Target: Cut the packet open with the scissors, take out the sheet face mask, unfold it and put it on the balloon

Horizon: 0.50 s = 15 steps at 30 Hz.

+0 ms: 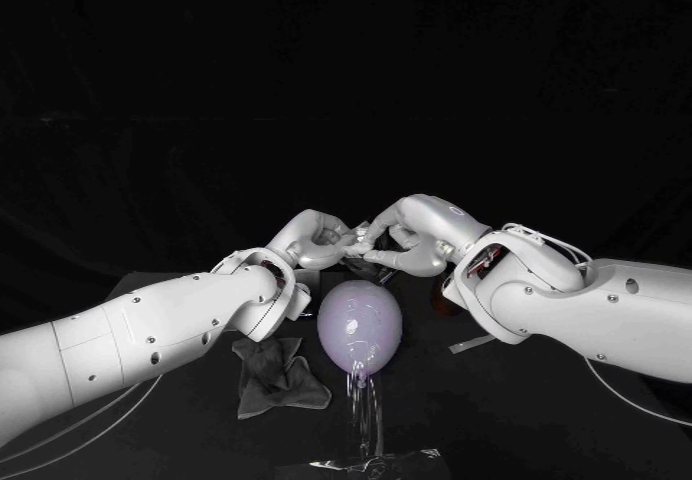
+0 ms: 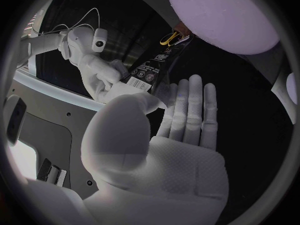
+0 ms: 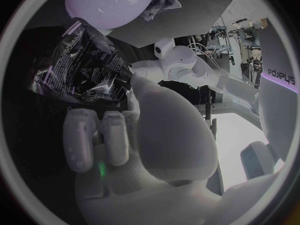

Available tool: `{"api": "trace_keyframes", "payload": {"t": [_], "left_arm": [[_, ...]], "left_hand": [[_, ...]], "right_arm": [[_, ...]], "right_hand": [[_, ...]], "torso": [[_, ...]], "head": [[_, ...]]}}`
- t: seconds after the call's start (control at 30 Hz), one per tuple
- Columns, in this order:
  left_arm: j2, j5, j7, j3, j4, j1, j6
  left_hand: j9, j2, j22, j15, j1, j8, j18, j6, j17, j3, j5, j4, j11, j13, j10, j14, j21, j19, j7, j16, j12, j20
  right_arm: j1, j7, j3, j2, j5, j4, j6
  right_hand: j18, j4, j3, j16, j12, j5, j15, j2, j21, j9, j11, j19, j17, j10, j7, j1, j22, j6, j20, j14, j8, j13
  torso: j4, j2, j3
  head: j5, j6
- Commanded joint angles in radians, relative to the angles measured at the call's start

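Upright at the table's middle stands a lavender balloon (image 1: 358,325) (image 2: 219,15) (image 3: 112,2). Above its far side my two hands meet on the black packet (image 2: 147,75) (image 3: 84,67), which carries white print. My right hand (image 1: 401,235) (image 3: 144,130) (image 2: 100,77) pinches one edge of the packet between thumb and fingers. My left hand (image 1: 320,238) (image 2: 181,120) has its thumb at the opposite edge, fingers stretched out straight behind it. Something with a yellow handle (image 2: 169,38), perhaps the scissors, lies past the packet near the balloon.
A crumpled dark grey cloth (image 1: 278,375) (image 3: 159,5) lies on the table (image 1: 505,420) left of the balloon. A shiny crinkled base (image 1: 378,464) sits under the balloon's stem at the front edge.
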State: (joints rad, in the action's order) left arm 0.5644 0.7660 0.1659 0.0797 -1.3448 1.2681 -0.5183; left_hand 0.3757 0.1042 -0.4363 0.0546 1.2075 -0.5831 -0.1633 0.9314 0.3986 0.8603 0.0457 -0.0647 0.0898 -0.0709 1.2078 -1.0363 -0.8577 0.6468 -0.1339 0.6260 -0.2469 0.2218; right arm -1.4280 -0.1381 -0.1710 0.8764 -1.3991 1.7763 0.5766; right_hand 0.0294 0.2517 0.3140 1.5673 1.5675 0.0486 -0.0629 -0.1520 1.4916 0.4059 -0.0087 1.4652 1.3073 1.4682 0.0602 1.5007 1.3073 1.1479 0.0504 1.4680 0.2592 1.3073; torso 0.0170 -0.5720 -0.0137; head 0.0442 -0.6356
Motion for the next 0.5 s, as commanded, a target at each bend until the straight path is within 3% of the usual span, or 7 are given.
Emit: {"api": "trace_keyframes", "payload": {"t": [0.03, 0.23, 0.37, 0.5], "left_arm": [[-0.003, 0.003, 0.0, -0.001, 0.0, 0.001, -0.004], [-0.003, 0.003, 0.0, -0.001, 0.0, 0.001, -0.004], [-0.003, 0.003, 0.0, -0.001, 0.0, 0.001, -0.004], [-0.003, 0.003, 0.0, -0.001, 0.001, 0.001, -0.004]], "left_hand": [[0.027, -0.017, -0.001, -0.009, 0.027, -0.002, -0.011, 0.004, 0.001, -0.001, 0.003, 0.005, -0.005, 0.0, 0.004, 0.001, 0.003, -0.001, 0.001, -0.005, 0.005, 0.005], [0.027, -0.017, -0.001, -0.009, 0.027, -0.002, -0.011, 0.004, 0.001, -0.001, 0.003, 0.005, -0.005, 0.0, 0.004, 0.001, 0.003, -0.001, 0.001, -0.005, 0.005, 0.005], [0.027, -0.017, -0.001, -0.009, 0.027, -0.002, -0.011, 0.004, 0.001, -0.001, 0.003, 0.005, -0.005, 0.0, 0.004, 0.001, 0.003, -0.001, 0.001, -0.005, 0.005, 0.005], [0.027, -0.017, -0.001, -0.009, 0.027, -0.002, -0.011, 0.004, 0.001, -0.001, 0.003, 0.005, -0.005, 0.0, 0.004, 0.001, 0.003, -0.001, 0.001, -0.005, 0.005, 0.005]], "right_arm": [[-0.001, 0.046, 0.001, -0.001, 0.075, 0.003, 0.034], [-0.001, 0.057, 0.001, -0.003, 0.126, 0.003, 0.048], [-0.001, 0.065, 0.001, -0.005, 0.17, 0.0, 0.073], [-0.002, 0.072, 0.001, -0.007, 0.201, -0.003, 0.106]], "right_hand": [[-0.01, 0.017, 0.005, 0.004, 0.003, 0.001, 0.002, 0.004, 0.001, -0.002, -0.001, 0.059, 0.264, 0.103, 0.001, -0.024, 0.238, -0.001, 0.001, 0.103, 0.0, 0.263], [-0.012, 0.032, 0.016, 0.004, 0.003, 0.002, -0.002, 0.025, 0.01, -0.003, -0.005, 0.064, 0.264, 0.103, -0.005, -0.043, 0.241, 0.002, -0.001, 0.103, 0.008, 0.263], [-0.015, 0.009, 0.062, 0.004, 0.003, 0.001, -0.009, 0.058, 0.021, 0.003, -0.012, 0.071, 0.264, 0.103, -0.011, -0.012, 0.244, 0.002, -0.007, 0.103, 0.024, 0.263], [-0.016, -0.002, 0.083, 0.004, 0.003, 0.001, -0.01, 0.064, 0.025, 0.009, -0.011, 0.073, 0.264, 0.103, -0.01, -0.008, 0.246, 0.001, -0.009, 0.103, 0.034, 0.263]], "torso": [[0.0003, 0.0, -0.0001], [0.0003, 0.0, -0.0002], [0.0003, 0.0, -0.0001], [0.0002, 0.0, 0.0]], "head": [[0.0, 0.0], [0.001, 0.001], [0.001, 0.001], [0.0, 0.001]]}}
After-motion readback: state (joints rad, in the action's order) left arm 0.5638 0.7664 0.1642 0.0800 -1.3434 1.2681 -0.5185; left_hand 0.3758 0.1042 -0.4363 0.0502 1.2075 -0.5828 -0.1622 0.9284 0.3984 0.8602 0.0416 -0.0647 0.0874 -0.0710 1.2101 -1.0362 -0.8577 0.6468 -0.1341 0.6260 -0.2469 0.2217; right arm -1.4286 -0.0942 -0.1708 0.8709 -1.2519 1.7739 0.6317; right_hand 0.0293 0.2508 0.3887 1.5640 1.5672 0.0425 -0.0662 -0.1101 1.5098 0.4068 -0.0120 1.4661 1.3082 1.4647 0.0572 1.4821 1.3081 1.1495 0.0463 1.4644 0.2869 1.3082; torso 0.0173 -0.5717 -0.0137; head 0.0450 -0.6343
